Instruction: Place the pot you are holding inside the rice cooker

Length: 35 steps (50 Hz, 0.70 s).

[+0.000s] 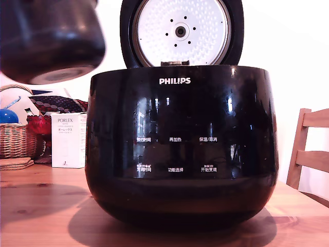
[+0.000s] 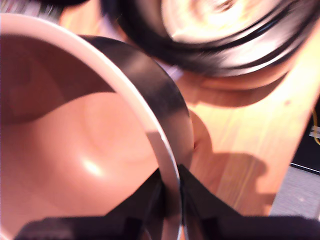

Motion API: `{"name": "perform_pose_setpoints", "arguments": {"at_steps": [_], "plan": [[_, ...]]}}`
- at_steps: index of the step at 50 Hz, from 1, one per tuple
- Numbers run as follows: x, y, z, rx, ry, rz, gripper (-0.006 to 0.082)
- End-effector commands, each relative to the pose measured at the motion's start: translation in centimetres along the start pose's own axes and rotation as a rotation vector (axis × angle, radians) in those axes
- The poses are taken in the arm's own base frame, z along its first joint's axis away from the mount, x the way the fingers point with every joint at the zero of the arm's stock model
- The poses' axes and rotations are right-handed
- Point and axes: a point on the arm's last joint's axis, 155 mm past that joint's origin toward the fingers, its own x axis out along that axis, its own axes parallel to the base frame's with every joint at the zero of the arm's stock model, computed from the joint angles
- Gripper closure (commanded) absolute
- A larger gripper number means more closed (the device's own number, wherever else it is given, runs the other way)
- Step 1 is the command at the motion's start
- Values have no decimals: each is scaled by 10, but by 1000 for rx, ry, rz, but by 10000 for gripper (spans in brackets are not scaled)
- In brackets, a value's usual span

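Pinching the rim of the round dark metal pot (image 2: 150, 80), the black claw (image 2: 171, 200) holds it high beside the glossy black open-lidded rice cooker (image 1: 180, 149), clearing its wall.

- Wooden bench (image 1: 41, 216), bare towards the front.
- Rice cooker (image 1: 181, 149) stands on it, centre.
- White box (image 1: 68, 140), wicker basket (image 1: 16, 139), coasters (image 1: 15, 163) at the exterior view's left.

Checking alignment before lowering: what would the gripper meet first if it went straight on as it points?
Apart from the pot the gripper clamps, probably the wooden table beside the rice cooker, not its opening; depth is unclear.
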Motion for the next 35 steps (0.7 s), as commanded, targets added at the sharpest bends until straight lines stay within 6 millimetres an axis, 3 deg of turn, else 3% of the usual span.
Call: {"name": "perform_pose_setpoints", "arguments": {"at_steps": [1, 12, 35], "plan": [[-18, 3, 16, 12, -82, 40, 791], [-20, -17, 33, 53, -131, -7, 791], [-34, -43, 91, 161, -333, -38, 791]]}}
